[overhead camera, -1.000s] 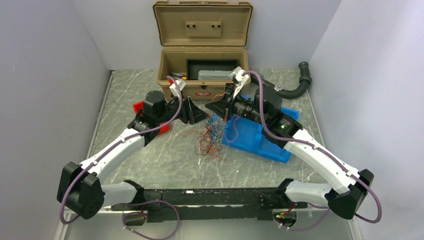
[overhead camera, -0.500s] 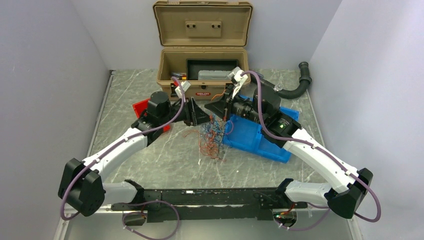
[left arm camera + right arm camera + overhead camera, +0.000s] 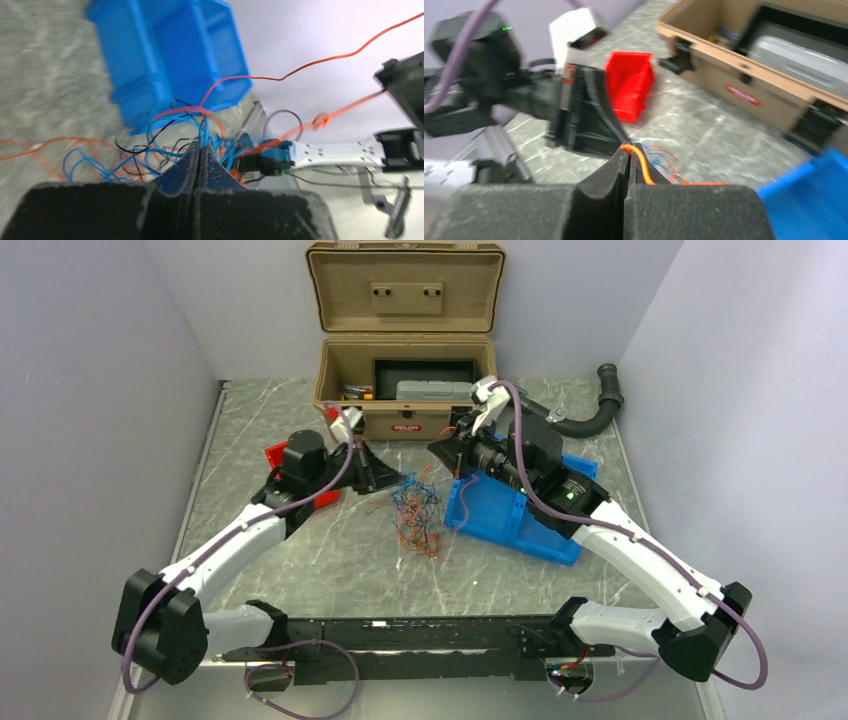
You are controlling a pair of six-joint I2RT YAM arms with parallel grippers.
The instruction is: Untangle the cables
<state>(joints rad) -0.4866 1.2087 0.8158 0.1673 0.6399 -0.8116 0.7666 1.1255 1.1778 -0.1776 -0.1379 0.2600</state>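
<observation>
The cables (image 3: 418,513) form a small tangle of red-orange, blue and black wires on the table between my two grippers. My left gripper (image 3: 401,483) is at the tangle's upper left. In the left wrist view it (image 3: 201,146) is shut on a blue wire (image 3: 202,131), with the rest of the cables (image 3: 150,145) spread just beyond its tips. My right gripper (image 3: 433,449) is above the tangle's upper right. In the right wrist view it (image 3: 626,149) is shut on an orange wire (image 3: 645,172) that loops out over the fingertip.
An open tan toolbox (image 3: 405,423) stands at the back. A blue bin (image 3: 500,512) lies under the right arm, right of the tangle. A red bin (image 3: 276,453) sits behind the left wrist. A black corrugated hose (image 3: 597,408) curls at the back right.
My left gripper has shut on a blue wire. My right gripper has pulled back to the right, and the tangle is still bunched between them.
</observation>
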